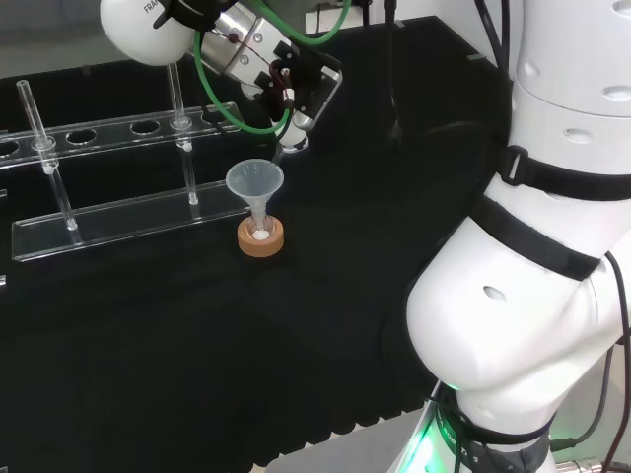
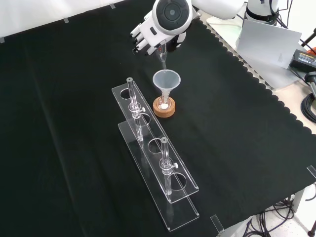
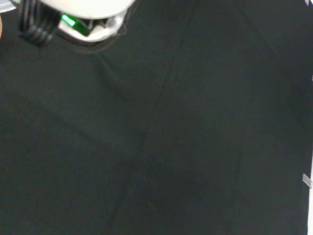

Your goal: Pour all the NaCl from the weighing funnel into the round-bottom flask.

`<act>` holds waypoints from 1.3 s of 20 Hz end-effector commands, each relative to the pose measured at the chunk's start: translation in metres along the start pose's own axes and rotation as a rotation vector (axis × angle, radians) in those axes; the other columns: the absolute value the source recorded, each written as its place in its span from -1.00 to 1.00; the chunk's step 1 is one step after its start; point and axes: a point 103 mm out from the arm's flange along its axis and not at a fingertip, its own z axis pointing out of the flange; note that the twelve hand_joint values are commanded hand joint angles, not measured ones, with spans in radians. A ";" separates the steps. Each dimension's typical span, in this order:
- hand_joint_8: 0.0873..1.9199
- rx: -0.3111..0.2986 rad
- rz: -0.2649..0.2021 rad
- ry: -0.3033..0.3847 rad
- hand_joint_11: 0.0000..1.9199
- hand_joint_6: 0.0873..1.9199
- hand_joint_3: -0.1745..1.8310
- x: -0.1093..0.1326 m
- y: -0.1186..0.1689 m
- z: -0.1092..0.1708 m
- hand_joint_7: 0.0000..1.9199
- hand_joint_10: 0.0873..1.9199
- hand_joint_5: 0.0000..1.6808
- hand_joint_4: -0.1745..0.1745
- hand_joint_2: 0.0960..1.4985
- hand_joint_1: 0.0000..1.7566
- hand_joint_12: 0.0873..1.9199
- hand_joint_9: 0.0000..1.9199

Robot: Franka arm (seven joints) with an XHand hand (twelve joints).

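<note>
In the front view the robot hand (image 2: 146,40) has its fingers curled round the weighing funnel (image 2: 163,58), tipped over the clear funnel (image 2: 166,80) at 11 o'clock — I'd keep the spout centred so the NaCl drops into the flask on the cork ring (image 2: 164,109) mid-bench (image 2: 74,123).

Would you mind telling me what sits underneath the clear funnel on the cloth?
The funnel has its stem in a small clear flask seated in a cork ring, with something white visible at the middle. The flask's body is too clear and too covered by the ring to make out.
</note>
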 end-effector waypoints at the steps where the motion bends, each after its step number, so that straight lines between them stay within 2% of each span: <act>1: -0.40 -0.014 -0.005 0.047 -0.46 -0.27 -0.11 -0.001 0.001 0.003 -0.60 -0.56 0.48 1.00 -0.24 0.28 0.28 -0.27; 12: -0.40 -0.040 -0.005 0.226 -0.45 -0.27 -0.11 -0.013 0.006 0.015 -0.60 -0.56 0.48 1.00 -0.23 0.27 0.28 -0.27; 26: -0.40 -0.074 0.006 0.403 -0.45 -0.26 -0.11 -0.020 0.013 0.038 -0.60 -0.56 0.47 1.00 -0.23 0.27 0.28 -0.26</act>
